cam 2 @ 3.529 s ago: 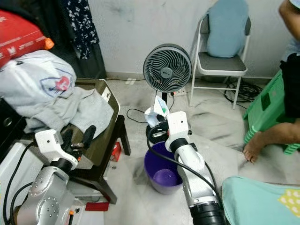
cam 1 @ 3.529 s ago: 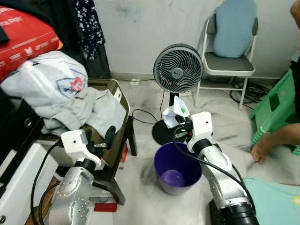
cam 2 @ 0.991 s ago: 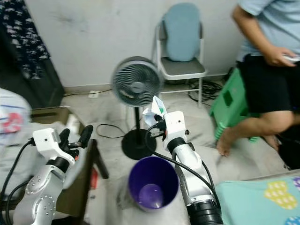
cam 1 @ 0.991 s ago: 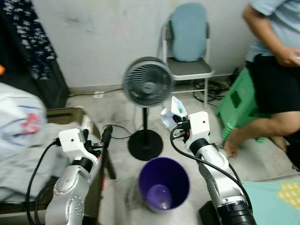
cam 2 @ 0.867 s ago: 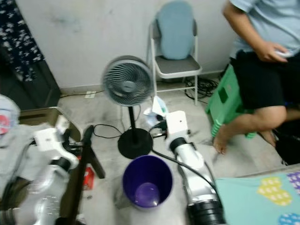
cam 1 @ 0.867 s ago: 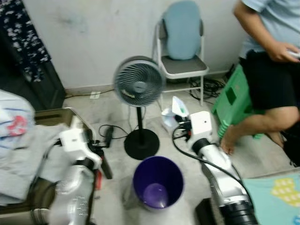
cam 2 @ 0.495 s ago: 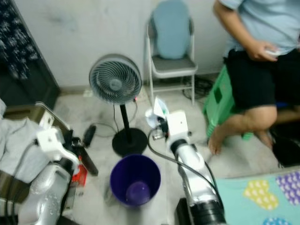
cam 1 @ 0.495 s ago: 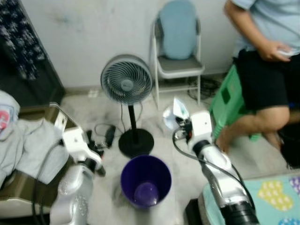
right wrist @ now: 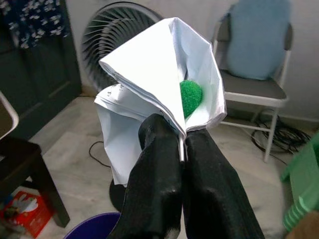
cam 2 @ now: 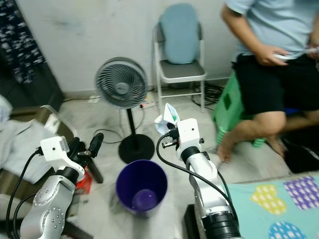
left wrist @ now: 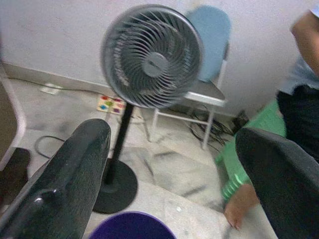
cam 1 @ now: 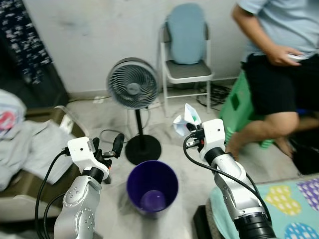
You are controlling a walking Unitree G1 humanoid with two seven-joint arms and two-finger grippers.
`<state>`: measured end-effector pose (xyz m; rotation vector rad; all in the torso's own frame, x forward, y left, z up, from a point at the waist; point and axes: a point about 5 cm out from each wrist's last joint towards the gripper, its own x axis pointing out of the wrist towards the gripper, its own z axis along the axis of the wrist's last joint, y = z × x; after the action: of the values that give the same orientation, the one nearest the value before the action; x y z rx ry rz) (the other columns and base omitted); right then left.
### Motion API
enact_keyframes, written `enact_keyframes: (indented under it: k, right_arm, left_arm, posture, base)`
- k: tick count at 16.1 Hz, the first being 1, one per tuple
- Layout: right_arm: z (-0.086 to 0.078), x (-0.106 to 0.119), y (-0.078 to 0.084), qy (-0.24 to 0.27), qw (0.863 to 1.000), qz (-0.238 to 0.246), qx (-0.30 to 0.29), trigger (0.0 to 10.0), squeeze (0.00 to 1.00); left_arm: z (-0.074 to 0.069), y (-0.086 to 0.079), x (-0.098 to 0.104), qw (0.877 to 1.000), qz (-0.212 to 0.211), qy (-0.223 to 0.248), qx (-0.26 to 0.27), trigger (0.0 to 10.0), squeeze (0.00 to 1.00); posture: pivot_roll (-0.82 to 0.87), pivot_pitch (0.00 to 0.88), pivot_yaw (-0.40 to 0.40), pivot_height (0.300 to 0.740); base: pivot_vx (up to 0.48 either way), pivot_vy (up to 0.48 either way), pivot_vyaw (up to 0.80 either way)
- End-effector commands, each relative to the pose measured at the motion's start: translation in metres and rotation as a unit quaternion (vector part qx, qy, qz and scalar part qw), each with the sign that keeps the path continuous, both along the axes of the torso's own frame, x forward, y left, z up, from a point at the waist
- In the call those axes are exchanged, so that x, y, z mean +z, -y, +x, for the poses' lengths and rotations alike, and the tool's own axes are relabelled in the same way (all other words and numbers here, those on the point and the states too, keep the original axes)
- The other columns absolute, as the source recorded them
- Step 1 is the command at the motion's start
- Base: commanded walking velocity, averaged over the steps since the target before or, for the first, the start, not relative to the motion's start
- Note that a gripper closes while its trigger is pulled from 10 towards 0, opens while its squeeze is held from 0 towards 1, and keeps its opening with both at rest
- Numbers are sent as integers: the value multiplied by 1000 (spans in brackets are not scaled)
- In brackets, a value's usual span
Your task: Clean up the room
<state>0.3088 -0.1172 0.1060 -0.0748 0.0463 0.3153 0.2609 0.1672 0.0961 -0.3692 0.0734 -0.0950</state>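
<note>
A purple bin stands on the floor between my two arms, with nothing in it. My right gripper is shut on a folded white paper that wraps something green. The paper hangs in the air just beyond the bin's right rim, higher than the rim. My left gripper is held open with nothing in it, to the left of the bin, its black fingers spread wide.
A standing fan rises right behind the bin, its cable trailing left. A folding chair with a blue cushion stands by the wall. A person sits on a green stool at right. Clothes are heaped at left, a patterned mat lies at lower right.
The camera has swung right: the clothes pile slid off to the left and the person came into view. My right gripper still holds the paper; the left stays open.
</note>
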Motion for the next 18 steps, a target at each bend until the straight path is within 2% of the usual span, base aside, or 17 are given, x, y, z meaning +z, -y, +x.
enact_keyframes:
  k: [1, 3, 8, 13, 16, 18]
  right_arm:
    - [4, 5, -7, 9, 1000, 4, 7, 10000, 0]
    - [4, 5, -8, 9, 1000, 5, 8, 10000, 0]
    - [5, 4, -7, 8, 1000, 10, 2, 10000, 0]
    - [6, 4, -6, 7, 1000, 12, -2, 10000, 0]
    - [6, 4, -5, 5, 1000, 12, -4, 10000, 0]
    - [6, 4, -5, 6, 1000, 11, -3, 10000, 0]
  left_arm:
    - [3, -6, 2, 1000, 9, 6, 3, 10000, 0]
    - [2, -7, 3, 1000, 11, 10, 4, 10000, 0]
    - [3, -4, 5, 1000, 9, 21, -11, 10000, 0]
    - [4, -4, 5, 1000, 8, 22, -14, 10000, 0]
    - [4, -3, 5, 1000, 7, 22, -14, 10000, 0]
    - [4, -3, 4, 1000, 6, 22, -13, 10000, 0]
  posture:
    - [-186, 26, 37, 740]
    - [-183, 26, 38, 740]
    - [-188, 28, 42, 740]
    - [-189, 25, 41, 740]
    - [-189, 23, 39, 740]
    - [-189, 22, 38, 740]
  base:
    - [0, 0, 800]
    - [0, 0, 800]
    - [98, 0, 0]
    - [256, 251, 0]
    - [287, 285, -692]
    - [291, 283, 0]
